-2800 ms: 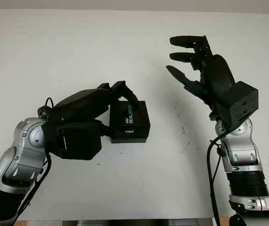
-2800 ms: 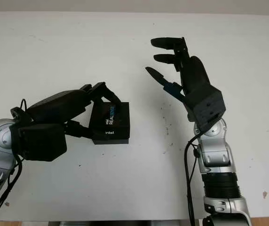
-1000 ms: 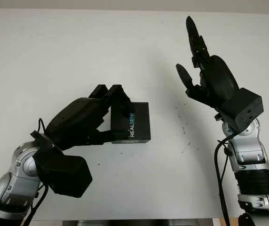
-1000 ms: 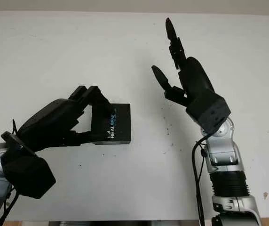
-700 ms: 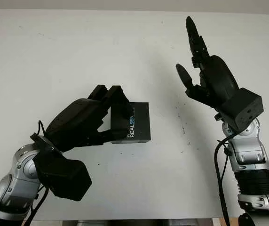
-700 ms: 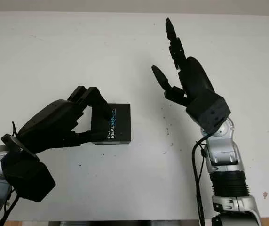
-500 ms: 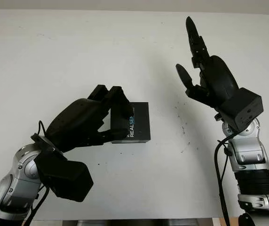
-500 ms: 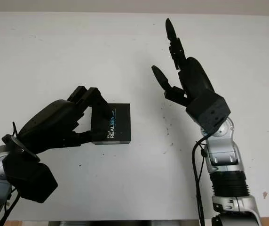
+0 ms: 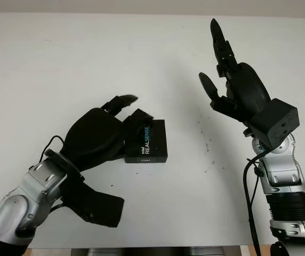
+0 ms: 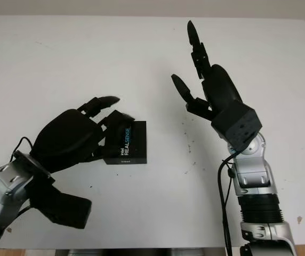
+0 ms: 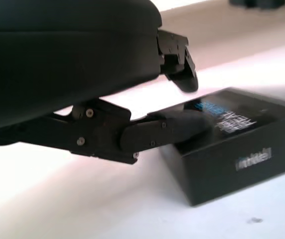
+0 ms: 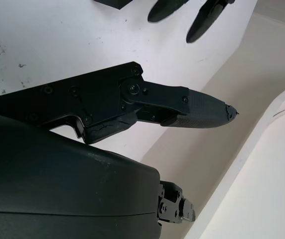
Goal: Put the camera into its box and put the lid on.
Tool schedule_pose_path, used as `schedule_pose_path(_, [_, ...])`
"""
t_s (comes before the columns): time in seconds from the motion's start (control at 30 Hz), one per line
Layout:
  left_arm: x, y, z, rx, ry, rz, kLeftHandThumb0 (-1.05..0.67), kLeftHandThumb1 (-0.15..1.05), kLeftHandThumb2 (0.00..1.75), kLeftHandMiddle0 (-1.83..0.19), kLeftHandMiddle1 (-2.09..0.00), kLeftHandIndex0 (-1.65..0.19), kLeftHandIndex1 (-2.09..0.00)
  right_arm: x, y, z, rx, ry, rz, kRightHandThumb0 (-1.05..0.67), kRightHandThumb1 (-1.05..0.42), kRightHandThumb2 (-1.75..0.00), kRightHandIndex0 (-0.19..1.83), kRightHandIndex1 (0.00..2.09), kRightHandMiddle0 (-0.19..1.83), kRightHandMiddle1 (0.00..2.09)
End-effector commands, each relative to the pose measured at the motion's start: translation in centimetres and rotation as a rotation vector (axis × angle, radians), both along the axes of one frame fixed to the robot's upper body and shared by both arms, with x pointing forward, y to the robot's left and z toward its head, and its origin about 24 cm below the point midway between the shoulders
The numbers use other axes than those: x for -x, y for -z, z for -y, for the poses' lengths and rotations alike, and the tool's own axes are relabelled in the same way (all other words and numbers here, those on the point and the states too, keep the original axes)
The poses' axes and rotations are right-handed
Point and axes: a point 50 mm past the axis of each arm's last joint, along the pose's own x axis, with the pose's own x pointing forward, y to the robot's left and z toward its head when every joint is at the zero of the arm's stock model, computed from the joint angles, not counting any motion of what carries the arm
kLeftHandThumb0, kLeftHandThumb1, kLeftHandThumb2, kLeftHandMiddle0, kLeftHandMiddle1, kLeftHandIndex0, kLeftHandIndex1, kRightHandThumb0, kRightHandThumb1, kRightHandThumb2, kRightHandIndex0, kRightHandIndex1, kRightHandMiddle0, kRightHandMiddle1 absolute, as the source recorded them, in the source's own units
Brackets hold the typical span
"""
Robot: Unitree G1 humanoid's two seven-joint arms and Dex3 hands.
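Here the small black rectangular cardboard box with white and blue "intel REALSENSE" lettering [image 9: 147, 141] sits closed on the white table [image 9: 62, 64], a little left of centre, lid in place and no camera visible outside it. The task therefore appears to be at its closing step: seating the lid. The black three-finger left hand [image 9: 102, 133] is at the box's left side; in the left wrist view one finger [image 11: 167, 128] lies on the printed lid, the others raised above it, so the fingers are loosened and do not clamp the box. The black right hand [image 9: 232, 88] is held up over the table well to the right, open and holding nothing. The next move probably calls for clearing the left hand without dragging the box. The box lies flat, its long axis and lettering running away from the robot.
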Motion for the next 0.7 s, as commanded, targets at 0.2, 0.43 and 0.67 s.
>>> schedule_pose_path(0.2, [0.1, 1.2, 1.2, -0.129, -0.037, -0.063, -0.66, 1.05, 0.57, 0.19, 0.0, -0.02, -0.06, 0.2, -0.6, 0.0, 0.023, 0.007, 0.041, -0.77, -1.05, -0.58, -0.19, 0.0, -0.19, 0.0])
schedule_pose_path(0.43, [0.1, 1.1, 1.1, 0.402, 0.078, -0.129, -0.63, 1.05, 0.55, 0.19, 0.0, 0.16, -0.01, 0.2, -0.3, -0.3, -0.086, 0.006, -0.002, -0.77, -1.05, -0.58, -0.19, 0.0, -0.19, 0.0])
schedule_pose_path(0.67, [-2.1, -1.5, -2.6, 1.343, 0.17, -0.156, -0.73, 1.05, 0.58, 0.19, 0.0, 0.19, 0.0, 0.3, 0.5, -1.3, -0.277, -0.014, -0.076, -0.81, -1.05, -0.61, -0.19, 0.0, -0.19, 0.0])
